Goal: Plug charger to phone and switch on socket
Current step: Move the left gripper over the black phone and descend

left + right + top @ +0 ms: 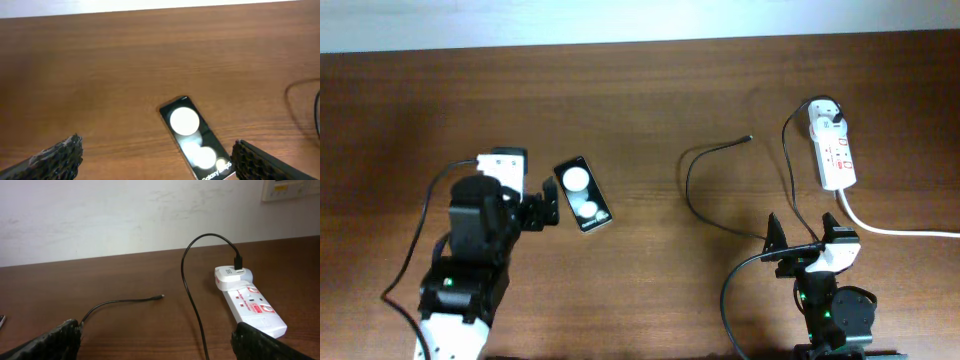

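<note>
The black phone lies on the table with two white round shapes on its front; in the left wrist view it sits just inside my right finger. My left gripper is open beside it, fingers apart. The thin black charger cable loops from its free tip to the white adapter in the white socket strip. My right gripper is open and empty, with the cable and strip ahead of it.
The strip's thick white cord runs to the right edge. A pale wall stands behind the table's far edge. The arms' own black cables trail near the front.
</note>
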Tool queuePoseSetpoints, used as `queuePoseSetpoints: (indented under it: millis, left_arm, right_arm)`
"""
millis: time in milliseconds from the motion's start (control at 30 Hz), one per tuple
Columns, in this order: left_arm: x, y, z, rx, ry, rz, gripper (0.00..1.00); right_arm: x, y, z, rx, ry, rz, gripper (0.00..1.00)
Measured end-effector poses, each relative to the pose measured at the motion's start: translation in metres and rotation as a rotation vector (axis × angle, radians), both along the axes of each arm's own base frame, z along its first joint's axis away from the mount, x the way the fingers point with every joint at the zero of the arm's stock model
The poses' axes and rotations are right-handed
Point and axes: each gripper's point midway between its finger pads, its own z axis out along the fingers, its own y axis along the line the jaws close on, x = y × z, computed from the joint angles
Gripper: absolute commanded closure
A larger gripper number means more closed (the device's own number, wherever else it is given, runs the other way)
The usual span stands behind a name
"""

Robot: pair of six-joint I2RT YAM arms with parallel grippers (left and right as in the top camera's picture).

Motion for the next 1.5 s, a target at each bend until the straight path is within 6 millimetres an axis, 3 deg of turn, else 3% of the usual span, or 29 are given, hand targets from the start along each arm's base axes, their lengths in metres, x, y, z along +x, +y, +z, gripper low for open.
queuePoseSetpoints:
  millis: [167, 400, 500, 567, 600, 700, 800, 1167, 1300, 1433, 1500]
  left_arm:
    - [0.008, -0.016, 0.003, -0.010, 0.008, -0.049, 0.01]
    - [-0.002, -0.053, 0.004, -0.178, 0.048, -0.203, 0.01]
    - [0.000, -0.047, 0.007, -0.255, 0.061, -0.104, 0.01]
    - [0.006, -0.037, 0.029, -0.291, 0.035, -0.010, 0.01]
    - [0.003, -0.031, 0.029, -0.282, 0.081, 0.032, 0.01]
    - [0.024, -0.021, 0.057, -0.278, 0.112, 0.141, 0.01]
    - [0.045, -0.024, 0.060, -0.277, 0.185, 0.187, 0.01]
    - [0.059, -0.062, 0.012, -0.266, 0.371, 0.261, 0.01]
    - [0.057, -0.061, -0.003, -0.239, 0.425, 0.273, 0.01]
    - [0.047, -0.058, -0.047, -0.162, 0.588, 0.307, 0.01]
    - [0.048, -0.065, -0.085, -0.147, 0.699, 0.304, 0.01]
  right_arm:
    - [0.000, 0.000, 0.000, -0.001, 0.000, 0.000, 0.01]
    - [0.000, 0.000, 0.000, 0.000, 0.000, 0.000, 0.01]
    - [0.000, 0.000, 0.000, -0.001, 0.000, 0.000, 0.01]
    - [0.000, 0.000, 0.000, 0.000, 0.000, 0.000, 0.01]
    - [0.000, 0.000, 0.000, 0.000, 0.000, 0.000, 0.01]
    - [0.000, 0.000, 0.000, -0.001, -0.001, 0.000, 0.01]
    - [0.000, 0.000, 0.000, -0.001, -0.001, 0.000, 0.01]
    - [0.000, 0.000, 0.000, 0.000, 0.000, 0.000, 0.01]
    - [0.000, 0.000, 0.000, -0.001, -0.001, 0.000, 0.01]
    - [0.000, 0.000, 0.000, 0.000, -0.001, 0.000, 0.01]
    - [0.000, 0.000, 0.000, -0.001, -0.001, 0.000, 0.01]
